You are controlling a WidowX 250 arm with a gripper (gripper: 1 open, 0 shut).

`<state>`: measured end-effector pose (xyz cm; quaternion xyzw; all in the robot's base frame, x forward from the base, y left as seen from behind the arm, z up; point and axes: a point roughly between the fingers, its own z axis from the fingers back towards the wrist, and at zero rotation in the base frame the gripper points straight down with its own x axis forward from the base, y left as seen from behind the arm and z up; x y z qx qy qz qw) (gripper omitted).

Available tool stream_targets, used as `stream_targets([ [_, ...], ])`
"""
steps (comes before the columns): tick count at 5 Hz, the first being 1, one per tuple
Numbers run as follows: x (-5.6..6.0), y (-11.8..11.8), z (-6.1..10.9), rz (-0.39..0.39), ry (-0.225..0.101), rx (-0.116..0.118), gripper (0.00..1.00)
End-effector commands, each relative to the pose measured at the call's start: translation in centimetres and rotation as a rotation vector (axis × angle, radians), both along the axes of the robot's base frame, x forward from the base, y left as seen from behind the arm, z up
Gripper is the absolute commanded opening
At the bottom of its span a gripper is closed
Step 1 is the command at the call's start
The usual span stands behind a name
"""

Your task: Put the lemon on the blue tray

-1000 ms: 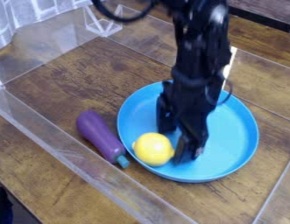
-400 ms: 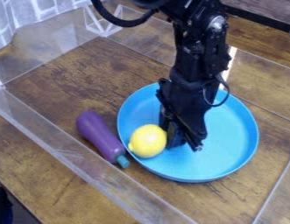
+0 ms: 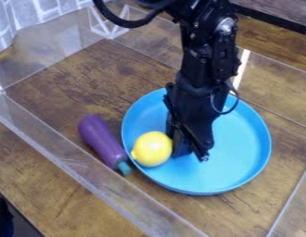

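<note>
The lemon [image 3: 152, 148] lies inside the blue tray [image 3: 241, 139], at its near-left rim. My claw [image 3: 189, 148] is pressed together, empty, beside it. Placement looks done; next, I lift clear.

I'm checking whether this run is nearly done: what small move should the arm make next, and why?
Probably lift the gripper straight up and away. The lemon already lies on the blue tray near its left rim, beside the jaws rather than between them, and the jaws are shut on nothing. The eggplant lies outside the tray, so nothing else seems to need moving.
</note>
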<state>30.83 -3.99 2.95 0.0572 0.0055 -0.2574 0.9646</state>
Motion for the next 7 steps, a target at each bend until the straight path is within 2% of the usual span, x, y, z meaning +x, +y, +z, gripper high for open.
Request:
stream_targets([
  [1, 0.0, 0.8, 2.6, -0.074, -0.06, 0.006, 0.0],
  [2, 0.2, 1.5, 2.1, -0.065, -0.057, 0.014, 1.0],
  [3, 0.2, 2.0, 1.6, -0.058, -0.054, 0.018, 1.0],
  [5, 1.6, 0.2, 1.9, -0.017, -0.051, 0.011, 1.0],
  [7, 3.2, -0.1, 3.9, 0.098, -0.058, 0.015, 1.0],
])
